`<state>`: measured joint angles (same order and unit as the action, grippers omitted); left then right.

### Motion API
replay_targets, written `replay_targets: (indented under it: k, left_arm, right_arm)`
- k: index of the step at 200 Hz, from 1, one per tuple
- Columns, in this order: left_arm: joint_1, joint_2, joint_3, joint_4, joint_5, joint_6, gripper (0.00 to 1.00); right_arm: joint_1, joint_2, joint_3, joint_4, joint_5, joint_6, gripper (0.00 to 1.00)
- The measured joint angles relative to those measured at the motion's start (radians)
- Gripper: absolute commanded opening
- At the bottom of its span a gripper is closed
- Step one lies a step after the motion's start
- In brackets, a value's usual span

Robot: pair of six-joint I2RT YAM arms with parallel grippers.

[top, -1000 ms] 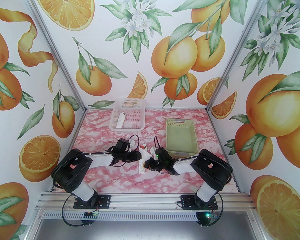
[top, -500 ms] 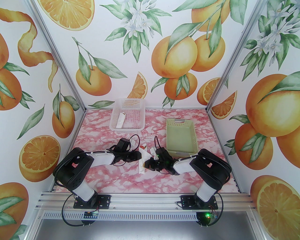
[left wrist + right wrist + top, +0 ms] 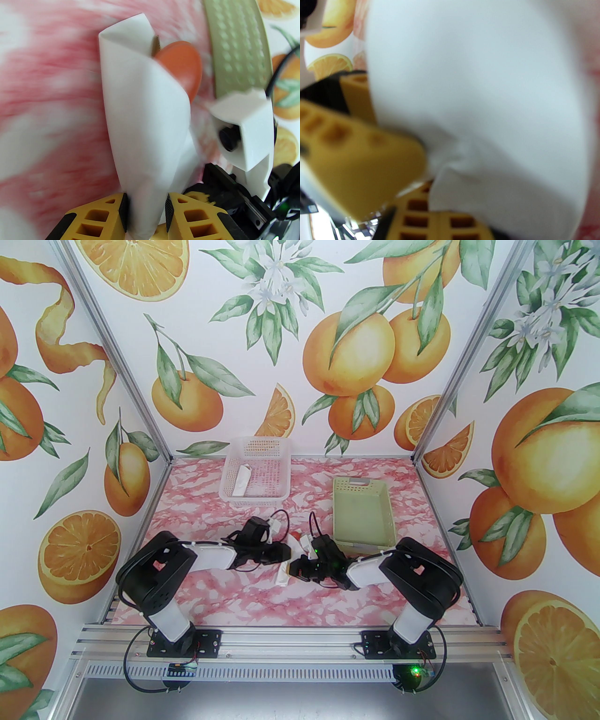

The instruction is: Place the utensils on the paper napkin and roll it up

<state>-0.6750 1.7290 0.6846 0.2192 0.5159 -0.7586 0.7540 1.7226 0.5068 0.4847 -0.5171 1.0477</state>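
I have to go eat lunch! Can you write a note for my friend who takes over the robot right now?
Left gripper: shut on the narrow end of the napkin roll.
Right gripper: shut, pinching the roll's paper from the other side.
Things: the red-orange spoon pokes out of the roll's wide end, with a dark serrated tip beside it. The fork is hidden.
Done: utensils wrapped, napkin rolled into a cone.
Left: probably tighten the roll, then let go.
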Motion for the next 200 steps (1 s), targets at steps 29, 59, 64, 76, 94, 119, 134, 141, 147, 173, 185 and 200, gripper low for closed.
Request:
replay_targets:
  k: [29, 59, 64, 76, 94, 119, 134, 141, 147, 173, 185, 200]
  left_arm:
    - [0.000, 0.002, 0.000, 0.001, -0.003, 0.008, 0.26]
    - [0.000, 0.001, 0.003, -0.014, -0.021, 0.032, 0.15]
    - [0.000, 0.000, 0.005, -0.018, -0.026, 0.041, 0.13]
    - [0.000, -0.006, 0.007, -0.031, -0.034, 0.059, 0.09]
    - [0.000, -0.016, 0.008, -0.048, -0.047, 0.074, 0.06]
    - [0.000, -0.034, 0.009, -0.081, -0.060, 0.085, 0.01]
    - [0.002, -0.050, 0.009, -0.093, -0.065, 0.085, 0.00]
    - [0.005, -0.058, 0.008, -0.096, -0.068, 0.085, 0.00]
    - [0.006, -0.067, 0.008, -0.097, -0.069, 0.085, 0.00]
    - [0.020, -0.122, 0.003, -0.095, -0.074, 0.084, 0.00]
    - [0.031, -0.161, -0.006, -0.090, -0.082, 0.084, 0.00]
    - [0.046, -0.212, -0.018, -0.088, -0.094, 0.085, 0.00]
  right_arm:
    - [-0.001, 0.000, 0.000, 0.001, 0.000, 0.003, 0.00]
    - [-0.001, 0.000, -0.002, 0.003, 0.000, 0.003, 0.00]
    - [-0.002, 0.000, -0.002, 0.002, 0.000, 0.003, 0.00]
    - [-0.003, -0.001, -0.002, 0.002, 0.000, 0.003, 0.00]
    - [-0.003, -0.002, -0.002, 0.002, 0.000, 0.002, 0.00]
    - [-0.002, -0.008, -0.002, -0.010, -0.005, -0.001, 0.03]
    - [-0.002, -0.024, -0.002, -0.019, -0.007, -0.002, 0.10]
    - [-0.002, -0.037, -0.002, -0.025, -0.007, -0.006, 0.13]
    - [-0.003, -0.049, -0.002, -0.032, -0.006, -0.011, 0.16]
    - [-0.014, -0.124, -0.003, -0.074, 0.003, -0.035, 0.26]
    - [-0.025, -0.169, -0.003, -0.101, 0.008, -0.048, 0.30]
    - [-0.045, -0.245, -0.006, -0.142, 0.016, -0.072, 0.38]
